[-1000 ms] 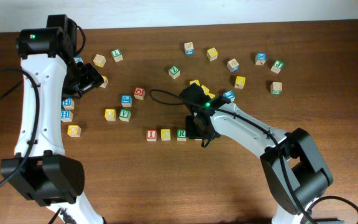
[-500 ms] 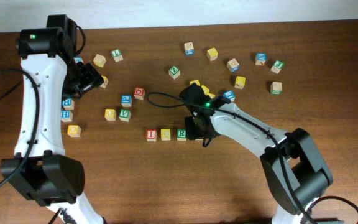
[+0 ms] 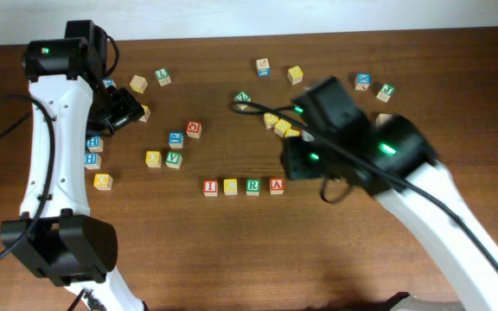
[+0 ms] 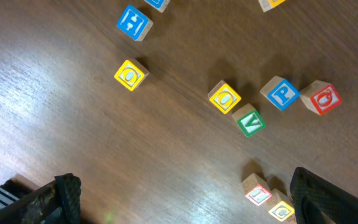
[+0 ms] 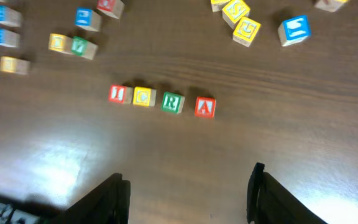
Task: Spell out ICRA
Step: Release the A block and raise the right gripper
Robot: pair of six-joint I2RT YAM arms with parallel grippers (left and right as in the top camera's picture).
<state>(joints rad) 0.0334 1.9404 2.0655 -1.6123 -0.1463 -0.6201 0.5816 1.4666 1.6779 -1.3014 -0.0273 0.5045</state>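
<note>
Four letter blocks lie in a row on the wooden table: red I (image 3: 210, 187), yellow C (image 3: 230, 187), green R (image 3: 252, 187), red A (image 3: 276, 185). The right wrist view shows the same row: I (image 5: 118, 94), C (image 5: 144, 97), R (image 5: 173, 102), A (image 5: 205, 107). My right gripper (image 5: 188, 196) is open and empty, raised high above the table to the right of the row. My left gripper (image 4: 185, 199) is open and empty, held above the left block cluster. The I (image 4: 258, 194) and C (image 4: 281, 210) show in the left wrist view.
Loose letter blocks lie scattered: a yellow O (image 3: 153, 159) and green V (image 3: 173, 159), blue P (image 3: 175, 139), red Q (image 3: 194, 129), blue H blocks (image 3: 92, 158) at left, a yellow cluster (image 3: 282, 127) under the right arm, others along the far edge (image 3: 294, 75).
My right gripper has let go of the red A at the right end of the row and risen up and to the right. The left arm has not moved.
</note>
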